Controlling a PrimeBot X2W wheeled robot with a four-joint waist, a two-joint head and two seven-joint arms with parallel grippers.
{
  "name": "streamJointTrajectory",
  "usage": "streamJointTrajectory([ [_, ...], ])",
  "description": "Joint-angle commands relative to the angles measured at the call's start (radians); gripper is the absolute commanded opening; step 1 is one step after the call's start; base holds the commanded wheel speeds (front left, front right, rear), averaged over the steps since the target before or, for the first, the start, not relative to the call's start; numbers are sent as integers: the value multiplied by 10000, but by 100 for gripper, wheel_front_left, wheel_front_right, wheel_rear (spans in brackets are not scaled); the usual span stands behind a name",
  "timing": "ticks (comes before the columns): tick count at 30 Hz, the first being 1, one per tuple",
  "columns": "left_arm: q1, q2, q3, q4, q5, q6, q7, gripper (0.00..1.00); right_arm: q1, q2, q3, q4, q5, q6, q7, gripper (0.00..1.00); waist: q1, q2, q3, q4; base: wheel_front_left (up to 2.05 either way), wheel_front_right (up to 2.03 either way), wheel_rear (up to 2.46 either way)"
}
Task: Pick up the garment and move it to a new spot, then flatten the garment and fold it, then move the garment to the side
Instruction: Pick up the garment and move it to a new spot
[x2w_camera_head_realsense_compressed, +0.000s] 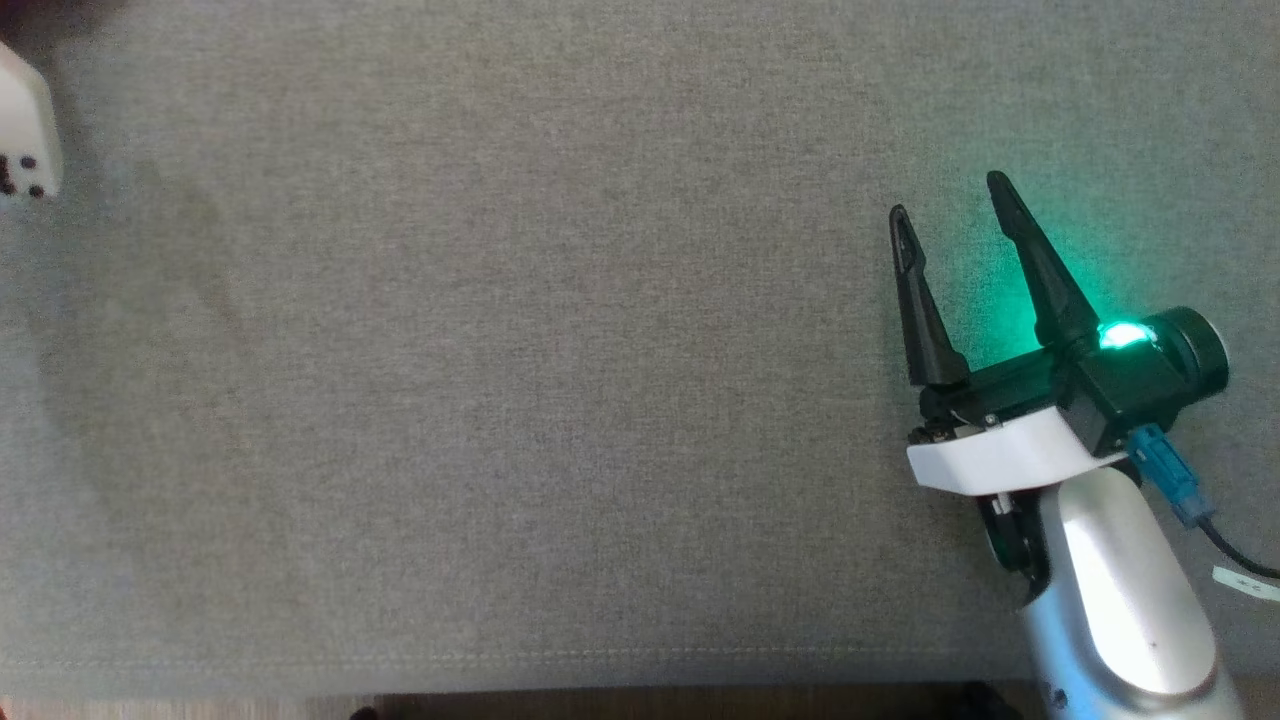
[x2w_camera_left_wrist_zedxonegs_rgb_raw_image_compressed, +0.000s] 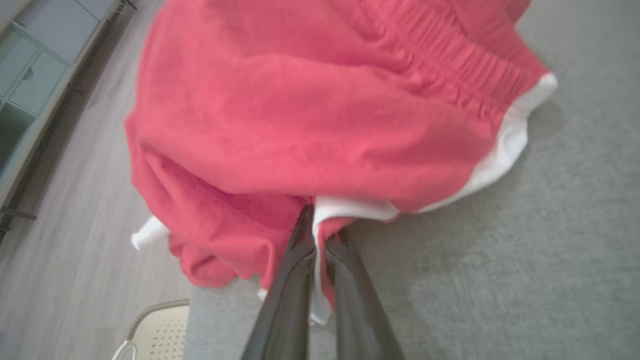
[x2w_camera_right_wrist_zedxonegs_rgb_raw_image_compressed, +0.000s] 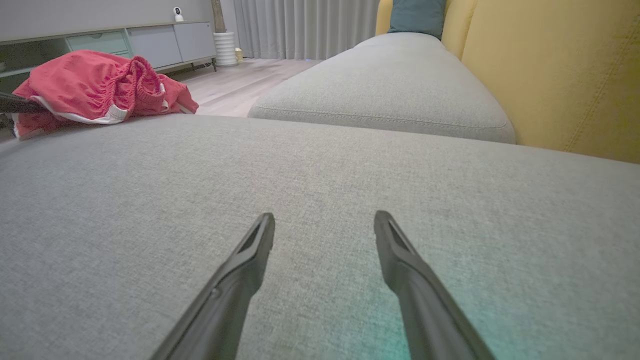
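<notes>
grey sofa cushion (x2w_camera_head_realsense_compressed: 500, 400) stretches bare under the right end effector (x2w_camera_head_realsense_compressed: 947, 195), whose fingers stand spread and hold nothing, while the left end effector (x2w_camera_left_wrist_zedxonegs_rgb_raw_image_compressed: 320, 231) is pressed together on the white-trimmed hem of the red garment (x2w_camera_left_wrist_zedxonegs_rgb_raw_image_compressed: 310, 115). that garment lies bunched just beyond the left end effector at the cushion's edge, with wooden floor (x2w_camera_left_wrist_zedxonegs_rgb_raw_image_compressed: 75, 200) past it, and well ahead and to the left of the right end effector. by my reading only the first pinch is made: the lift, the move to a new spot, flattening, folding and setting aside are all left.
</notes>
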Motion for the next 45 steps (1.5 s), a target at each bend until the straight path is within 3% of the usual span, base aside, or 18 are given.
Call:
streamJointTrajectory([
  [1, -550, 574, 169, -237, -71, -21, -151, 0, 184, 11, 212, -255, 17, 75, -82, 100, -1, -1, -148, 93, 0, 0, 0],
  [12, -1269, 555, -542, -813, 190, -316, -903, 0, 403, 11, 389, 310, 487, 75, -124, 100, -1, -1, -1882, 406, 0, 0, 0],
  [21, -1624, 487, -1632, -1679, 383, -490, -1021, 0, 726, 11, 376, 677, 1019, 75, -136, 100, -1, -1, -3531, 50, 0, 0, 0],
  [28, -1611, 11, -3004, -2851, -235, -503, -792, 0, 1046, 11, 202, 774, 1279, 75, -138, 100, -1, -1, -4346, -480, 0, 0, 0],
  [32, -1445, -329, -3912, -4113, -1169, -504, -330, 0, 1241, 11, 92, 793, 1440, 75, -138, 100, -1, -1, -4698, -1080, 0, 0, 0],
  [37, -1190, -884, -4045, -5185, -1789, -450, 59, 0, 1250, 11, -56, 720, 1580, 75, -138, 100, -1, -1, -4678, -1604, 0, 0, 0],
  [45, 630, -1786, -4221, -5592, -2485, 203, 210, 0, 1205, 11, -152, 617, 1810, 75, -139, 100, -1, -1, -4310, -2037, 0, 0, 0],
])
